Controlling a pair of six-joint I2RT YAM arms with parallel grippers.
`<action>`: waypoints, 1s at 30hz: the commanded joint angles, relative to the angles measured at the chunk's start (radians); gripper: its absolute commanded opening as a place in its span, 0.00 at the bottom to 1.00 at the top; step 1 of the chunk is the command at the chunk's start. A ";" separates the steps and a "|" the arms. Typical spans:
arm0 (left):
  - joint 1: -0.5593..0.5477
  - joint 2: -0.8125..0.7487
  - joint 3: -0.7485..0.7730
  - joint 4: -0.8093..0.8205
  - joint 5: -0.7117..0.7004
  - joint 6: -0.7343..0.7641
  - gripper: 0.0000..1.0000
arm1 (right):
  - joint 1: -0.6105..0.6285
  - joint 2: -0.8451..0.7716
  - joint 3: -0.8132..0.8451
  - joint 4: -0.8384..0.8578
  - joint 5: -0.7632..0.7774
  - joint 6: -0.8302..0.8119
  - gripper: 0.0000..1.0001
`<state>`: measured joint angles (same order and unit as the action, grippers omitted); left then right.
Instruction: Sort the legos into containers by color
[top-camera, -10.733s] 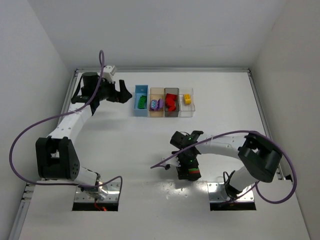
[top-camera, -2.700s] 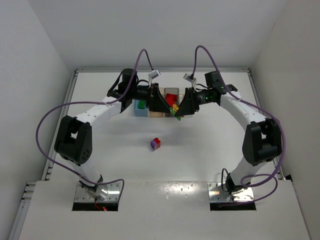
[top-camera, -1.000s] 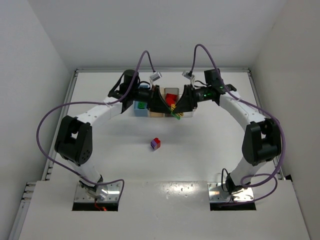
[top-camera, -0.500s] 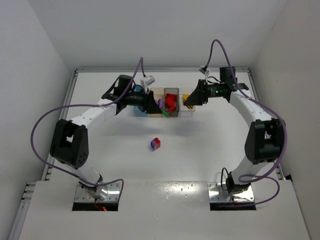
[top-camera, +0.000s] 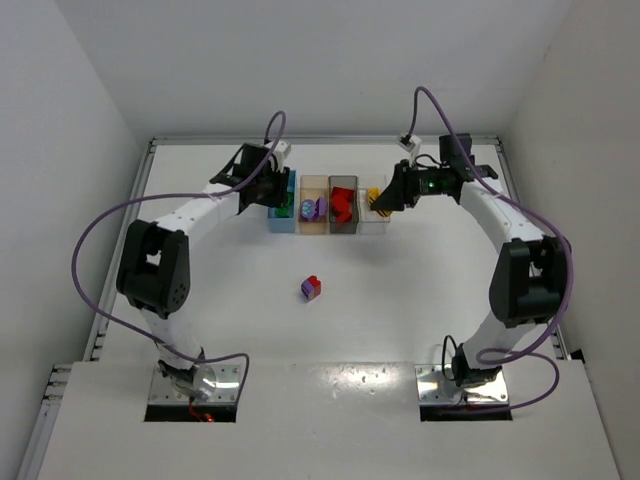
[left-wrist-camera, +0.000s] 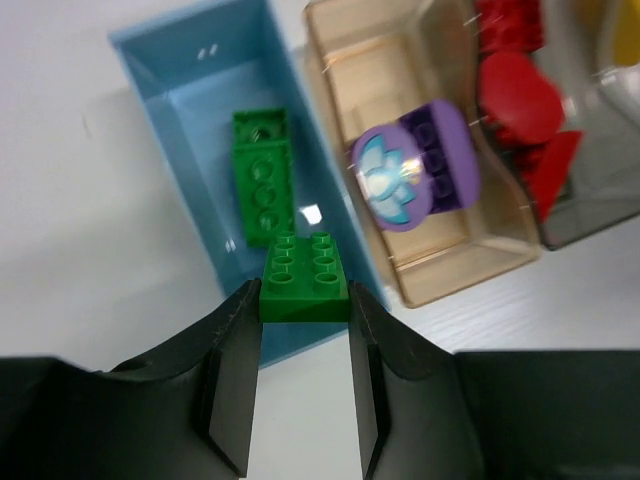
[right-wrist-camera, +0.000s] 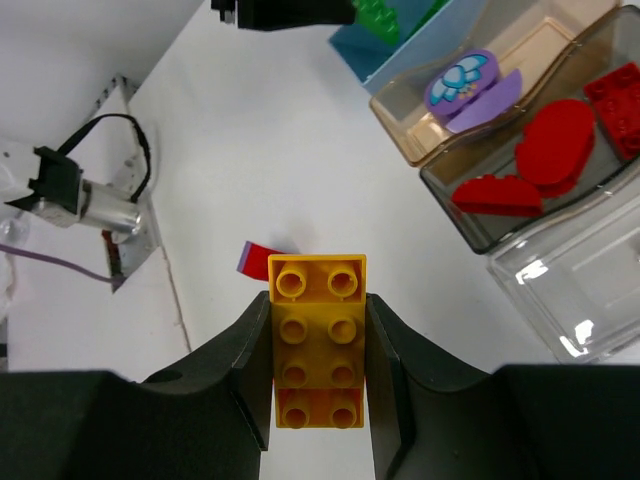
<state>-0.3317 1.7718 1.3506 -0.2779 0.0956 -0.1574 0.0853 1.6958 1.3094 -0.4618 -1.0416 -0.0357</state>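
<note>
My left gripper (left-wrist-camera: 305, 305) is shut on a green lego (left-wrist-camera: 305, 275), held over the near end of the blue container (left-wrist-camera: 190, 110), where another green brick (left-wrist-camera: 265, 170) lies. In the top view that gripper (top-camera: 276, 192) hangs over the blue bin (top-camera: 276, 216). My right gripper (right-wrist-camera: 318, 305) is shut on a long yellow lego (right-wrist-camera: 318, 340); from above it (top-camera: 386, 198) sits at the clear container (top-camera: 375, 222). The tan bin (right-wrist-camera: 400, 105) holds a purple piece (right-wrist-camera: 470, 85), and the dark grey bin (right-wrist-camera: 470, 230) holds red pieces (right-wrist-camera: 555, 130). A red and purple clump (top-camera: 312, 288) lies on the table.
The four bins stand side by side in a row at the back of the white table (top-camera: 420, 290). White walls close the table in on the left, the back and the right. Purple cables (top-camera: 95, 250) loop from both arms.
The grippers, close together over the bins a second ago, have drawn apart. The left carried the green brick leftward to the blue bin; the right took the yellow brick rightward.
</note>
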 joint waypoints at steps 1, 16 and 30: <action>0.006 0.034 0.051 -0.026 -0.108 0.003 0.03 | -0.013 0.007 0.056 0.011 0.054 -0.026 0.00; 0.037 -0.102 0.004 0.140 0.076 -0.129 0.64 | -0.003 0.125 0.135 0.032 0.287 -0.015 0.00; 0.235 -0.213 -0.151 0.212 0.435 -0.289 1.00 | 0.036 0.358 0.303 0.042 0.420 -0.036 0.25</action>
<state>-0.1406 1.5810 1.2781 -0.1009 0.3782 -0.4030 0.1112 2.0323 1.5528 -0.4397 -0.6537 -0.0502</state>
